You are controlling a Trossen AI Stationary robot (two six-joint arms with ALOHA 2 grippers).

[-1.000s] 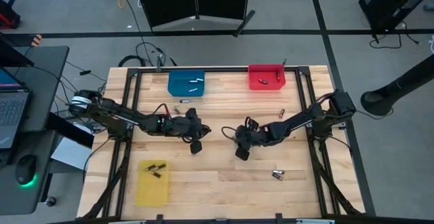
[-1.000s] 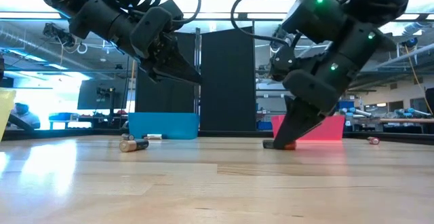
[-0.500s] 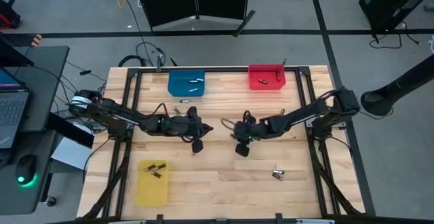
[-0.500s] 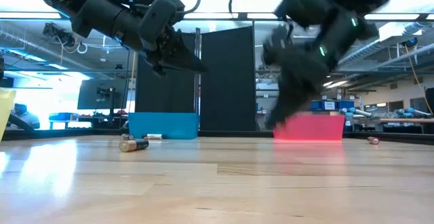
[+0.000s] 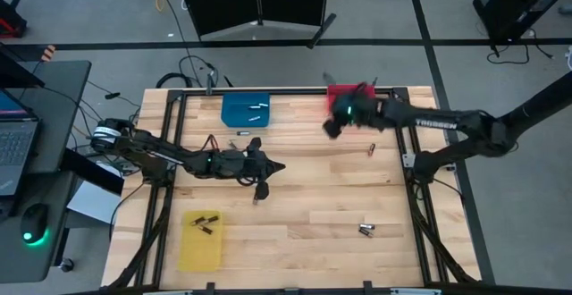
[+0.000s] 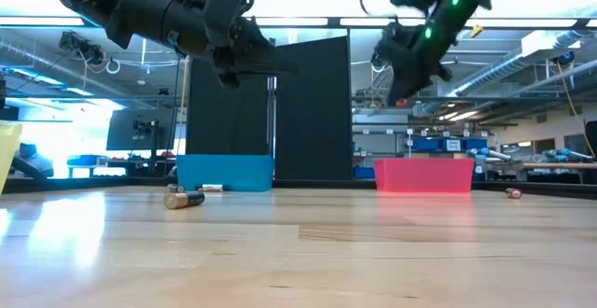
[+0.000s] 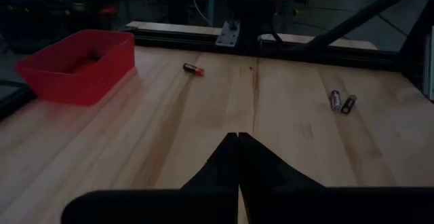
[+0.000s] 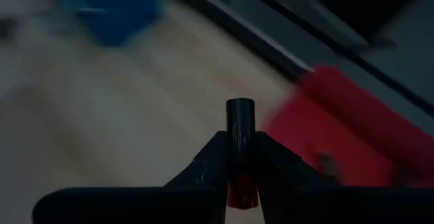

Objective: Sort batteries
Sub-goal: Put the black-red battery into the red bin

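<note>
Right wrist view — battery [image 8: 240, 125] in right gripper [image 8: 239, 157]

A pale wooden table [image 5: 295, 201] framed by black rails carries three plastic bins: a blue bin [image 5: 245, 110] and a red bin [image 5: 350, 101] along the far edge, a yellow bin [image 5: 200, 239] near the front left corner. Beside the table, a laptop [image 5: 16, 147] and mouse [image 5: 34, 221] rest on a grey desk.

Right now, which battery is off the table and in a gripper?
The black battery with a red end, clamped upright in the right gripper near the red bin; the others lie loose.
</note>
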